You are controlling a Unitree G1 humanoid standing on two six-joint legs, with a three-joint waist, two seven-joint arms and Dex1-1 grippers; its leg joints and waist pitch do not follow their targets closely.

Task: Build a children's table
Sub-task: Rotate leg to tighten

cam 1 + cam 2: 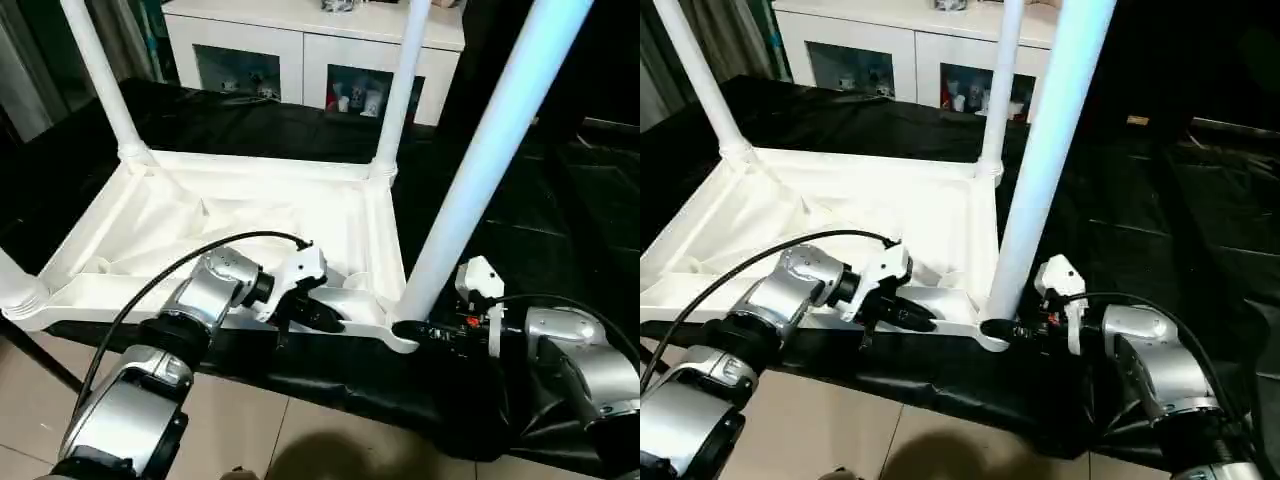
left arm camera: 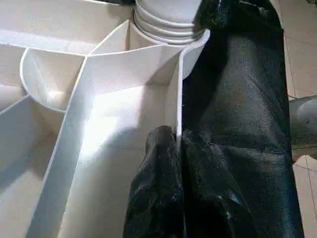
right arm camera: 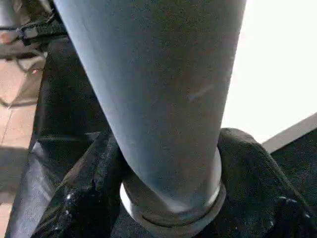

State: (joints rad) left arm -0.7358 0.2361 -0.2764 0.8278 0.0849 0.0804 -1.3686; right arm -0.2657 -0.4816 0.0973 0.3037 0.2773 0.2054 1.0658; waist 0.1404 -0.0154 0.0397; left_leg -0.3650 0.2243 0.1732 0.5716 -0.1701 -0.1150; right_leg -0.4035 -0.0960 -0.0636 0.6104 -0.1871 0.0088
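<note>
The children's table (image 1: 250,215) is seen upside down on the black-covered work table (image 1: 520,240), ribbed underside up, its near edge at the work table's front edge. Legs are seated in the far-left corner (image 1: 100,75), far-right corner (image 1: 400,90) and near-right corner (image 1: 490,150); a fourth leg base (image 1: 15,290) is seen at the near-left corner socket.

Left gripper (image 1: 325,318): fingers pressed together on the table's near rim wall, just left of the near-right corner. In the left wrist view the thin white rim (image 2: 179,99) is pinched between the two black fingers (image 2: 158,188), with the corner socket (image 2: 168,25) straight ahead.

Right gripper (image 1: 1015,328): placed at the base of the near-right leg, at the socket collar (image 3: 173,213). In the right wrist view one black finger (image 3: 89,198) is seen on each side of the leg, close against it. Fingers are set about a leg's width apart; whether the leg is actually clamped cannot be told.

A white cabinet with glass doors (image 1: 300,55) stands behind the work table.
</note>
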